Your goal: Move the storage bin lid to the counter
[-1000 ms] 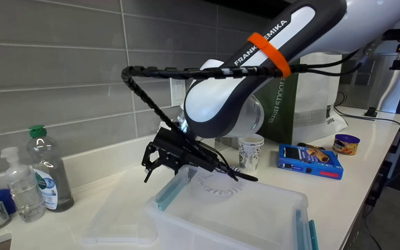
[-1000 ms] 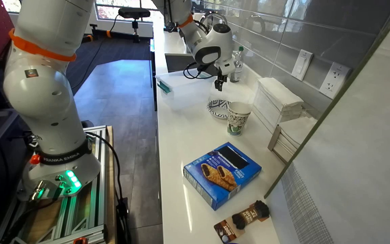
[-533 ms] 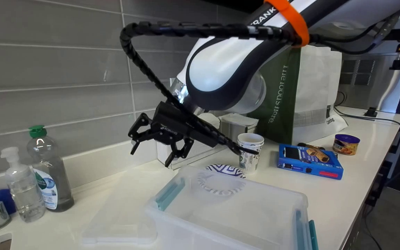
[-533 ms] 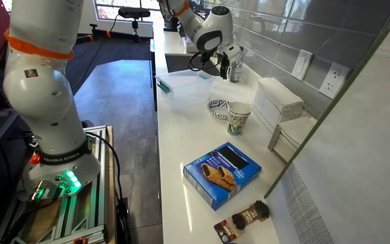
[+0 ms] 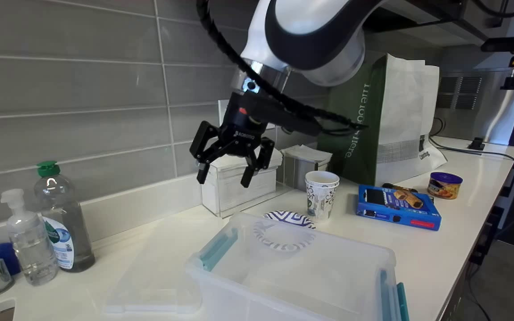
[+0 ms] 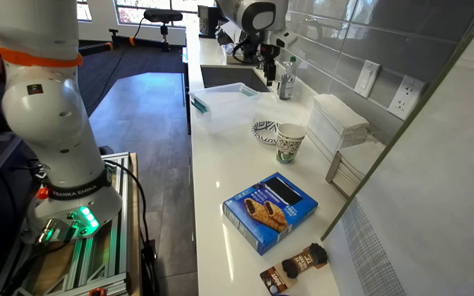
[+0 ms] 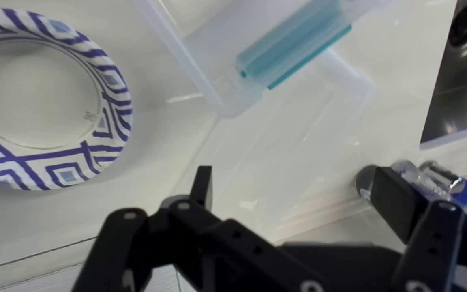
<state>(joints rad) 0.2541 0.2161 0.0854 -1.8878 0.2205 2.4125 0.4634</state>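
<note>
The clear storage bin lid (image 5: 156,272) lies flat on the white counter beside the bin in an exterior view. It also shows, faintly, in the wrist view (image 7: 282,121). The clear storage bin (image 5: 328,272) has teal latches and stands open with no lid on it; it also shows in an exterior view (image 6: 228,113) and, in part, in the wrist view (image 7: 201,77). My gripper (image 5: 224,176) is open and empty, in the air above the lid and the back of the counter. Its spread fingers show in the wrist view (image 7: 298,190). It touches nothing.
A patterned paper plate (image 5: 289,217), paper cups (image 5: 322,196), a blue box (image 5: 397,207) and a napkin holder (image 5: 243,183) stand on the counter. A soap bottle (image 5: 63,223) and a pump bottle (image 5: 29,240) stand near the sink (image 6: 233,78). A tiled wall (image 5: 83,89) runs behind.
My open gripper has risen away from the lid and bin and turned to point more straight down. The lid and bin have not moved.
</note>
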